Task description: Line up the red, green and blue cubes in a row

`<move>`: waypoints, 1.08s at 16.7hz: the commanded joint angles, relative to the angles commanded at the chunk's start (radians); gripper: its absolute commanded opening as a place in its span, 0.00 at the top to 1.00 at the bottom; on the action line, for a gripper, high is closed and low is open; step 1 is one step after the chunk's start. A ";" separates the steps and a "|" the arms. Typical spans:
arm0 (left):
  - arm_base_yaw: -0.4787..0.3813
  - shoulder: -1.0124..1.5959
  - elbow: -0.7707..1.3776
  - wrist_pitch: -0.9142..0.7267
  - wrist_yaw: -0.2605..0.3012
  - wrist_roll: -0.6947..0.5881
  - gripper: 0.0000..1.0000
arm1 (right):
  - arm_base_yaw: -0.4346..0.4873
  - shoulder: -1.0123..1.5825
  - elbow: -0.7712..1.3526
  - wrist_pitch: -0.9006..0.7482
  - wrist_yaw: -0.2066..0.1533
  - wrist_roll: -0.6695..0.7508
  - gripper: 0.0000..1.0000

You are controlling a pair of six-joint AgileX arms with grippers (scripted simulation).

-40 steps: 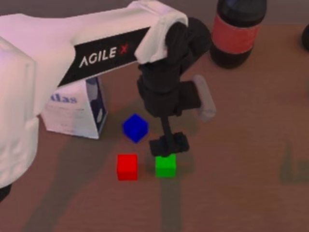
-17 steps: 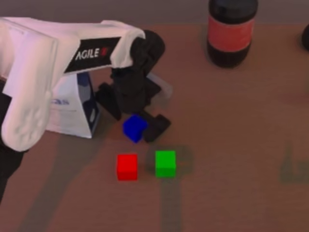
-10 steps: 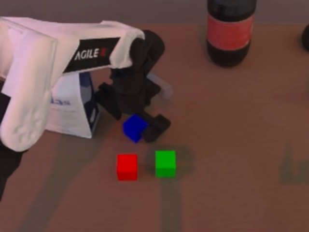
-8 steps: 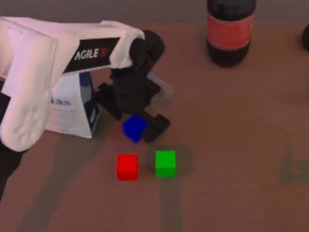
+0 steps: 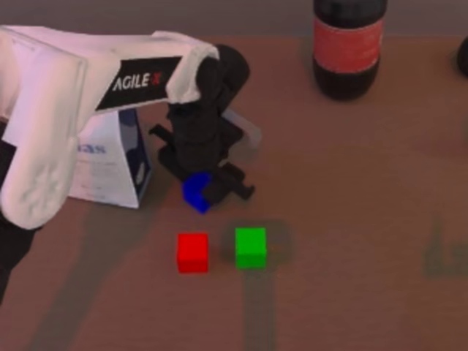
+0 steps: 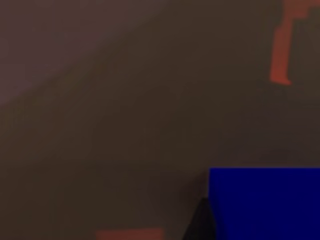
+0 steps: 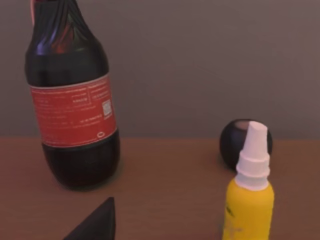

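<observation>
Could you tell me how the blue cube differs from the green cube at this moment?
The blue cube sits between the left gripper's fingers and is partly hidden by them in the top view; the green cube stands free and fully visible. The blue cube is turned at an angle and lies out of line, nearer the carton; the green cube sits square, level with the red cube and to its right. Both are plain and look equal in size.

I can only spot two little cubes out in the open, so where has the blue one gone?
In the top view the blue cube sits left of centre, between the left gripper's fingers, just behind the red cube and green cube, beside the white carton.
</observation>
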 joint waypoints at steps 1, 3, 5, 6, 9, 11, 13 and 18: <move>0.000 0.000 0.000 0.000 0.000 0.000 0.98 | 0.000 0.000 0.000 0.000 0.000 0.000 0.00; 0.000 0.000 0.000 0.000 0.000 0.000 1.00 | 0.000 0.000 0.000 0.000 0.000 0.000 0.00; 0.000 0.000 0.000 0.000 0.000 0.000 1.00 | 0.000 0.000 0.000 0.000 0.000 0.000 0.00; 0.000 0.000 0.000 0.000 0.000 0.000 1.00 | 0.000 0.000 0.000 0.000 0.000 0.000 0.00; 0.000 0.000 0.000 0.000 0.000 0.000 1.00 | 0.000 0.000 0.000 0.000 0.000 0.000 0.00; -0.002 -0.034 0.012 -0.014 0.007 -0.003 1.00 | 0.000 0.000 0.000 0.000 0.000 0.000 0.00; 0.000 -0.045 0.040 -0.051 0.007 -0.003 1.00 | 0.000 0.000 0.000 0.000 0.000 0.000 0.00; 0.012 -0.097 0.143 -0.215 0.006 -0.003 1.00 | 0.000 0.000 0.000 0.000 0.000 0.000 0.00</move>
